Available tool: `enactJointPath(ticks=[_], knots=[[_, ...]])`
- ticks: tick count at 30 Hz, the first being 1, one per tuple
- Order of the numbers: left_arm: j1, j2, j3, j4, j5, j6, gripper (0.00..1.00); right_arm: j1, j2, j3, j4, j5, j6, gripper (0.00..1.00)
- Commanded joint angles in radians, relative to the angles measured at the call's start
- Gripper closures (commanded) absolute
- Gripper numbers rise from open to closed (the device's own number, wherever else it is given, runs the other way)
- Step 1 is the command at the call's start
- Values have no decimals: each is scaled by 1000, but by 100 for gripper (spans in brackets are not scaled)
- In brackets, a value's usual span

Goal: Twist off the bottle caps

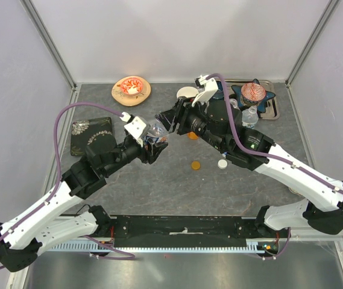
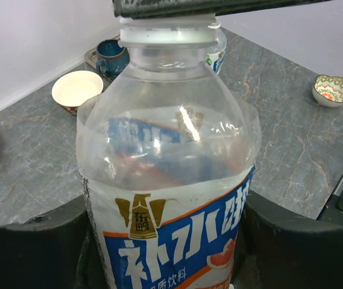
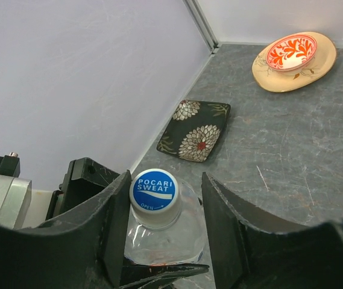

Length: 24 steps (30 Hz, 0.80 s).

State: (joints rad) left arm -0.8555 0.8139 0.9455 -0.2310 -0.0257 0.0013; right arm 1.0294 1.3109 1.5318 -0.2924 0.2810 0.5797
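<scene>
Between the right pincer's point(image 3: 164, 232) spread fingers, the bottle's point(image 3: 165, 232) capped neck.

Bright even light, glare on bottle point(image 2: 177, 129) shoulder

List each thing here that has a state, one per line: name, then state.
bottle: held upright in the left gripper, cap on
cap: on the bottle, between the right fingers, not clearly touched
left gripper: shut on the bottle
right gripper: open around the cap
orange cap: off, lying on the table
white cap: off, lying on the table
</scene>
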Motion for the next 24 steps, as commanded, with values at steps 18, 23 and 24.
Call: enactJointPath(ticks=[18, 23, 24], knots=[[-5, -25, 4, 68, 20, 42, 49, 0, -13, -29, 36, -150, -38, 100], [-4, -50, 36, 61, 408, 26, 48, -12, -39, -9, 24, -414, -206, 100], [-2, -45, 48, 55, 491, 10, 48, -20, -41, -1, 16, -545, -237, 100]])
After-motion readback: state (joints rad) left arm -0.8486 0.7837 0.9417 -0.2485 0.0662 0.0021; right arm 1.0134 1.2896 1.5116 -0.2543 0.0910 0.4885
